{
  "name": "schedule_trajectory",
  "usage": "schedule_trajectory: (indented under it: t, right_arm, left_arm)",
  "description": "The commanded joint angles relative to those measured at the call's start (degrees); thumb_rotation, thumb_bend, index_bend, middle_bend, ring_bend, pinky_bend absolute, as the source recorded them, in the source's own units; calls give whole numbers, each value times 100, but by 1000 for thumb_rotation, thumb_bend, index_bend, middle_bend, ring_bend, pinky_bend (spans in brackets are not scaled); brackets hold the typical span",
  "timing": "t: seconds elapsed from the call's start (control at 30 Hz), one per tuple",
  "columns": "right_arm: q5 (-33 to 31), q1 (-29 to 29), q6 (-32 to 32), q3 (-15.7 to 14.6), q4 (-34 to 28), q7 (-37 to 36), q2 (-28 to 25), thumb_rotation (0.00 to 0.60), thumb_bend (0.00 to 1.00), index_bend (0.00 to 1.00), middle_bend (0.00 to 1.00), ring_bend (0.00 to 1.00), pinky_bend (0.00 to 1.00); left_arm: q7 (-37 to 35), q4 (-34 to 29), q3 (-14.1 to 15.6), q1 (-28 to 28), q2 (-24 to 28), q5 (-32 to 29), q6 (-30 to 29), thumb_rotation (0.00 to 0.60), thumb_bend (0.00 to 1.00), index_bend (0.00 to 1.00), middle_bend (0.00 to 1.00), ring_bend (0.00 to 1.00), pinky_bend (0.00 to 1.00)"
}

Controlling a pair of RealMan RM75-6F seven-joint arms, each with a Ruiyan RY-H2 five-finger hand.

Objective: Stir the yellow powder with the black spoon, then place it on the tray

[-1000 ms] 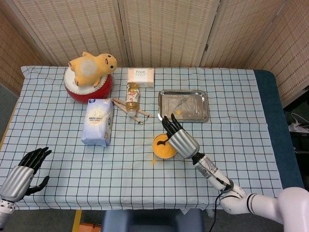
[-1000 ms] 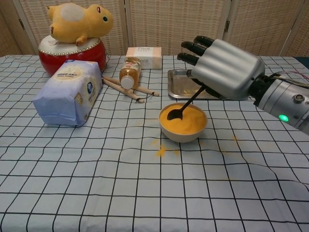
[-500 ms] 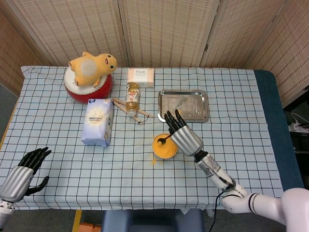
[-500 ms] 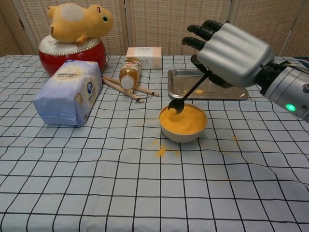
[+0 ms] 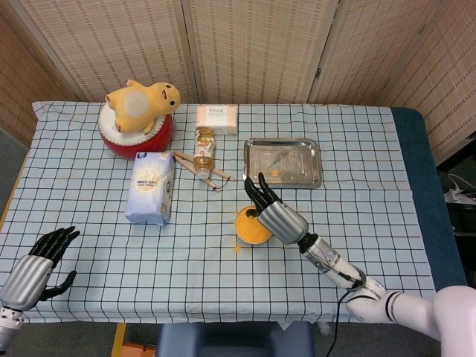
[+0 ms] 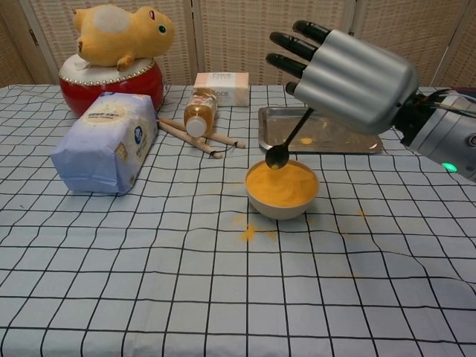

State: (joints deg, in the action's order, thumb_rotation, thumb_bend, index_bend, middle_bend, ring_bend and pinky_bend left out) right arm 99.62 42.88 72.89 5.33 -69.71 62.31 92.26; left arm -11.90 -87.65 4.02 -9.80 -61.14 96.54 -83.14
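One spoon, lifted clear of the bowl, with the tray just behind

Right hand [image 6: 349,78] holds the black spoon [image 6: 286,145] by the upper end of its handle, which is pinched beneath the palm while the other fingers [image 6: 294,41] stretch forward and spread. The spoon hangs tilted: its handle rises toward the hand and the robot's right, and its round head points down and to the left. From the chest view the head sits just above the yellow powder [image 6: 281,184], over the far rim of the bowl [image 6: 282,204]; whether it touches the powder surface cannot be told for certain, though it appears to be just clear.

The relation that governs the coming move is that of spoon to tray [image 5: 314,177]. The tray lies on the counter [image 5: 223,260] directly beyond the bowl, on the far side from the robot and slightly to its right, close by. Its long axis runs left to right, roughly across the line of the spoon handle. Judged from this, a short carry away from the robot would bring the spoon over the tray, and the right hand is plainly the nearer one.

Left hand [image 5: 33,264] is held up above the near left corner of the counter, fingers apart and holding nothing, well apart from bowl and tray. Some yellow powder lies spilled [image 6: 248,233] on the cloth just before the bowl.
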Motion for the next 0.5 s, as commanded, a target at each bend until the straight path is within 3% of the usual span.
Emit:
schedule_trajectory:
  t: [0.03, 0.27, 0.5]
  right_arm:
    - [200, 82, -120, -20, -203, 485, -197, 600, 375, 872, 125, 0, 134]
    - [208, 86, -289, 9, -544, 795, -357, 600, 375, 872, 124, 0, 135]
    - [-402, -211, -202, 197, -598, 87, -149, 600, 375, 872, 124, 0, 136]
  left_arm:
    - [6, -6, 5, 1, 1, 5, 1, 600, 426, 0, 0, 0, 86]
    - [13, -10, 11, 8, 0, 27, -24, 600, 427, 0, 0, 0, 86]
    - [7, -10, 38, 28, 9, 87, -75, 600, 426, 0, 0, 0, 86]
